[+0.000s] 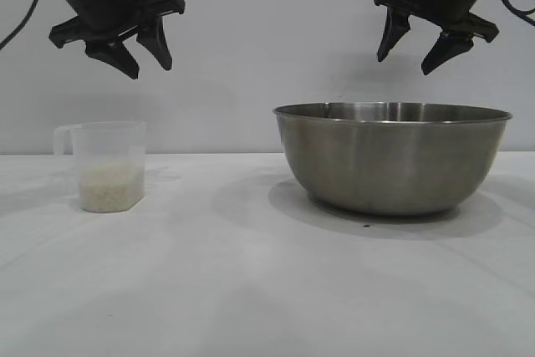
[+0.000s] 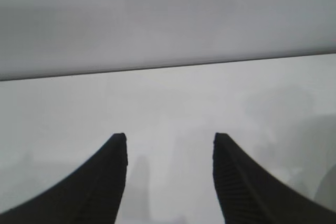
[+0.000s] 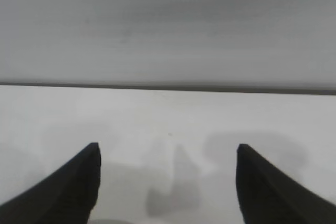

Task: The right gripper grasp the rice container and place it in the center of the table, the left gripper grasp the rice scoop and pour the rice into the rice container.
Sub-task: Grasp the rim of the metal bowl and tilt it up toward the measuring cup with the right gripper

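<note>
- Right gripper (image 1: 415, 50) spread open, empty, hanging above rice container (image 1: 393, 159) at 4 o'clock on table (image 1: 251, 290): thin rim liable to slip.
- Left gripper (image 1: 145, 52) part-open, empty, over rice scoop (image 1: 109, 165) at 9 o'clock; rice (image 1: 110, 186) liable to spill.

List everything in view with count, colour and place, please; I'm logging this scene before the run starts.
large round brushed stainless-steel bowl: one, silver, standing on the table at the exterior view's right.
small translucent clear plastic measuring cup: one, clear, standing upright at the left, loop handle pointing left.
white rice grains: one heap, off-white, filling the cup's bottom part.
plain flat white tabletop: one, white, under everything.
left black pincer: one, black, open, hanging above the cup.
right black pincer: one, black, open, hanging above the bowl.
</note>
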### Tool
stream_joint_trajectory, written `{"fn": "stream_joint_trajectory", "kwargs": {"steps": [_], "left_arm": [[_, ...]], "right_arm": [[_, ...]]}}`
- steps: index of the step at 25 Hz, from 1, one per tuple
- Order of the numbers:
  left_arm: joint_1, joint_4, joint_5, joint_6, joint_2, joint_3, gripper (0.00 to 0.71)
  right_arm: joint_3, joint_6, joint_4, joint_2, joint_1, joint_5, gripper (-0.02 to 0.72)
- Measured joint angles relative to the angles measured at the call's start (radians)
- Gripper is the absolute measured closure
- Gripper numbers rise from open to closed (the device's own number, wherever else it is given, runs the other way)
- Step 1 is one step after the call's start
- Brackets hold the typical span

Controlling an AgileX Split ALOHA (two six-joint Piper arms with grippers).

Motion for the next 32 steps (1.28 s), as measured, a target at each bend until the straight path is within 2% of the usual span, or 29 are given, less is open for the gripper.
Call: {"fn": "stream_joint_trajectory", "kwargs": {"steps": [10,13,19,27,30,32], "left_arm": [[0.000,0.000,0.000,0.002,0.000,0.000,0.401],[0.000,0.000,0.000,0.002,0.000,0.000,0.401],[0.000,0.000,0.000,0.002,0.000,0.000,0.401],[0.000,0.000,0.020,0.002,0.000,0.000,0.401],[0.000,0.000,0.022,0.002,0.000,0.000,0.401],[0.000,0.000,0.022,0.002,0.000,0.000,0.401]], "right_arm": [[0.000,-0.006,0.000,0.000,0.000,0.002,0.191],[0.000,-0.008,-0.028,0.000,0.000,0.032,0.191],[0.000,-0.008,-0.092,-0.050,-0.027,0.194,0.191],[-0.002,-0.008,-0.139,-0.098,-0.046,0.496,0.191],[-0.002,-0.003,-0.161,-0.098,-0.046,0.536,0.191],[-0.002,0.025,-0.186,-0.100,-0.046,0.540,0.191]]}}
